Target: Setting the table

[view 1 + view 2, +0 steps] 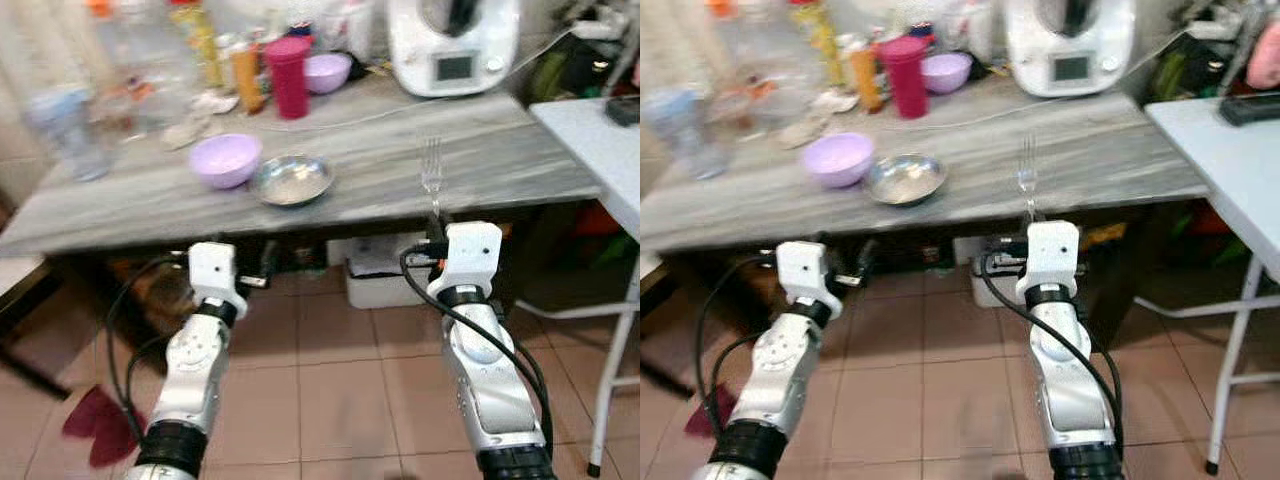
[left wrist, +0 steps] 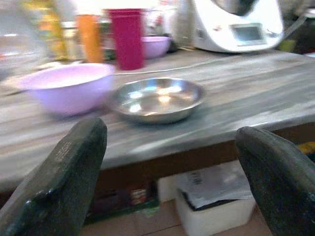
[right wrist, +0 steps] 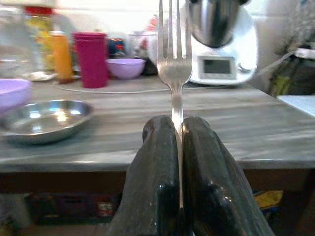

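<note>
Right gripper [image 3: 177, 130] clamped on a fork [image 3: 173, 59], tines up, at centre right of the head view, just before the grey table's [image 1: 500, 150] near edge. Left gripper [image 2: 172, 162] spread wide at lower left, facing a steel bowl [image 1: 291, 179] beside a lilac bowl [image 1: 226, 159] on the table.

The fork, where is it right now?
The fork stands upright, pinched in the right gripper before the table's front edge, to the right of the metal bowl.
</note>
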`<state>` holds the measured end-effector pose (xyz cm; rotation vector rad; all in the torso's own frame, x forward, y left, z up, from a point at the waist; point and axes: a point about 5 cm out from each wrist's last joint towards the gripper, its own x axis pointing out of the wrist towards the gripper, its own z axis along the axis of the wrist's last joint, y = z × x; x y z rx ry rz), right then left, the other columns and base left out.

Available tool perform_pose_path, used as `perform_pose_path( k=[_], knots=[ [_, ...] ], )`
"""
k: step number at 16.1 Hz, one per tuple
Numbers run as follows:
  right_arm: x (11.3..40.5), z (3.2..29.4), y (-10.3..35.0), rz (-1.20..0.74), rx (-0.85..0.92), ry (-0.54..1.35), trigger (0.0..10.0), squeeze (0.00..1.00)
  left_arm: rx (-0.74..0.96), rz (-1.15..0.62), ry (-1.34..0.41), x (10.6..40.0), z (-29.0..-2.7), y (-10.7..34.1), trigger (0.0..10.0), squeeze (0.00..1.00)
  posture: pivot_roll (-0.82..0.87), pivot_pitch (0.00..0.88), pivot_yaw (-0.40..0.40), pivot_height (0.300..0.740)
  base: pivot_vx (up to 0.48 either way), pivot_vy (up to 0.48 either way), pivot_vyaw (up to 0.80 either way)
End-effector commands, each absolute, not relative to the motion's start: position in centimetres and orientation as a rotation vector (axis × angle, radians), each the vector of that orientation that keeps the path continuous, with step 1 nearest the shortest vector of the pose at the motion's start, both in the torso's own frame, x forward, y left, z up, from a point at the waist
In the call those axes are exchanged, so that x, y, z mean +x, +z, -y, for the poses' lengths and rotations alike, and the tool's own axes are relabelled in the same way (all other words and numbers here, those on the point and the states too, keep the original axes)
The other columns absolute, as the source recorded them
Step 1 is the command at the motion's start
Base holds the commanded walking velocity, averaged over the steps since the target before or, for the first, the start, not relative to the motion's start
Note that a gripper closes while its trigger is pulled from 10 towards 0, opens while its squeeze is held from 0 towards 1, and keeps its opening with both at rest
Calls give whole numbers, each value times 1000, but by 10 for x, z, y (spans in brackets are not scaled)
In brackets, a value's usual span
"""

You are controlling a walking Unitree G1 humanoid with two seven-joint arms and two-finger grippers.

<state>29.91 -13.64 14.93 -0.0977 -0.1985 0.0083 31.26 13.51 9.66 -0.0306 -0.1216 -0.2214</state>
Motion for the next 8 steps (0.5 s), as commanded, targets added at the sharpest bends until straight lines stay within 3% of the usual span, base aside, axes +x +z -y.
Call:
perform_pose_path(
  k=[1, 8],
  knots=[
    [299, 141, 154, 216, -95, -10, 10000, 0, -33, 130, -228, 314, -133, 100, 10000, 0, -220, 42, 87, 740, 480, 0, 0],
    [298, 145, 154, 209, -94, -19, 10000, 0, -37, 122, -239, 312, -130, 98, 10000, 0, -228, 50, 83, 740, 460, 0, 0]
  ],
)
